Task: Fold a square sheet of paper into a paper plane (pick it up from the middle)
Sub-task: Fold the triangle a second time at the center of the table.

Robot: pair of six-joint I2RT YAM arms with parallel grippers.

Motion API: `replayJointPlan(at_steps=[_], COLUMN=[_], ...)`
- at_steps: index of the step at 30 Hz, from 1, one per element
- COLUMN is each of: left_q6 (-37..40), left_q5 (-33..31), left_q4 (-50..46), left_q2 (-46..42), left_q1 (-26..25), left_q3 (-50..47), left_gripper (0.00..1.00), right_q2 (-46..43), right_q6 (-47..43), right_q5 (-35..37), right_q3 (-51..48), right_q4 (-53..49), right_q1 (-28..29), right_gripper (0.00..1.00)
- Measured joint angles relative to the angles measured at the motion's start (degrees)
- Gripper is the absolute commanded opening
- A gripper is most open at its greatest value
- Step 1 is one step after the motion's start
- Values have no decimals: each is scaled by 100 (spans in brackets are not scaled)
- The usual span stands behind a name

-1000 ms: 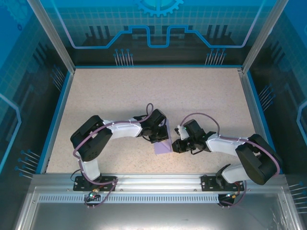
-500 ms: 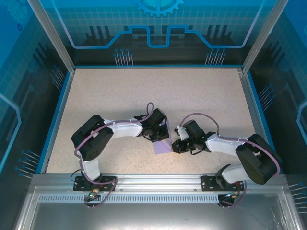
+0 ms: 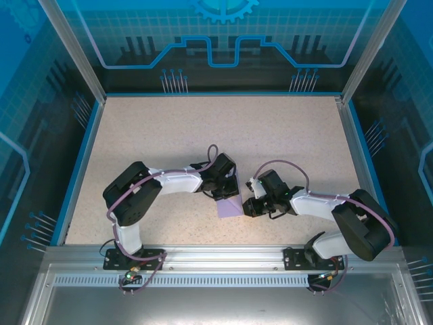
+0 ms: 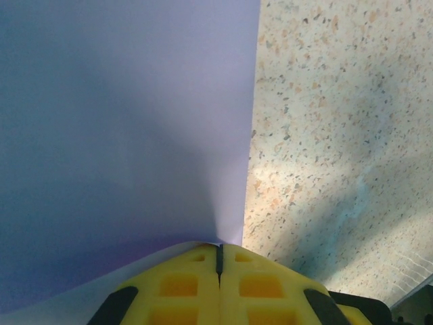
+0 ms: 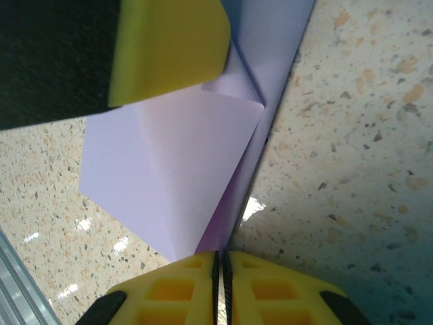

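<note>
Both arms crouch low over the speckled beige counter (image 3: 169, 135), elbows out and forearms meeting in the middle. The left arm bends its elbow near the counter's 8 o'clock side and runs its white forearm toward 3 o'clock. Its wrist tips down, with the left pincer (image 3: 231, 194) at the 12 o'clock end of the thin pale lilac sheet of paper (image 3: 229, 206). The right arm mirrors it, elbow at 4 o'clock and forearm reaching toward 9 o'clock, with the right pincer (image 3: 246, 206) at the sheet's 3 o'clock side. The sheet lies a little toward 6 o'clock from the counter's centre, between the two pincers.

From above, the fingers are too small to read. The left wrist camera settles it: the yellow pads (image 4: 183, 284) are pressed together with the sheet's edge nipped in the seam. Lilac spreads away toward 11 o'clock, with bare counter at 3 o'clock.

The right wrist camera gives the folds: a triangular flap lies on top with a crease down it. A long folded edge runs from 1 o'clock into the right pincer's yellow pads (image 5: 169, 291) at 6 o'clock, which are slightly apart at that edge. At 11 o'clock in that view, one yellow pad (image 5: 169, 47) of the left pincer sits over the sheet's far corner.
</note>
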Motion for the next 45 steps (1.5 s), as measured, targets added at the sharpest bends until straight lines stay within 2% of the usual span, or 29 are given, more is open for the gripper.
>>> replayJointPlan(at_steps=[8, 20, 45], left_q6=[0, 4, 22], left_q5=[-33, -31, -31], left_q4=[44, 118, 72], left_q2=[105, 238, 284], left_q1=[0, 11, 9], left_q3=[0, 94, 247], left_gripper=[0, 0, 0], right_q2=[-57, -776, 13], right_q6=[0, -17, 92], right_q5=[44, 199, -63], right_q3=[0, 57, 66], right_q4=[-92, -595, -94], right_q1=[-2, -83, -81], right_gripper=[13, 13, 13])
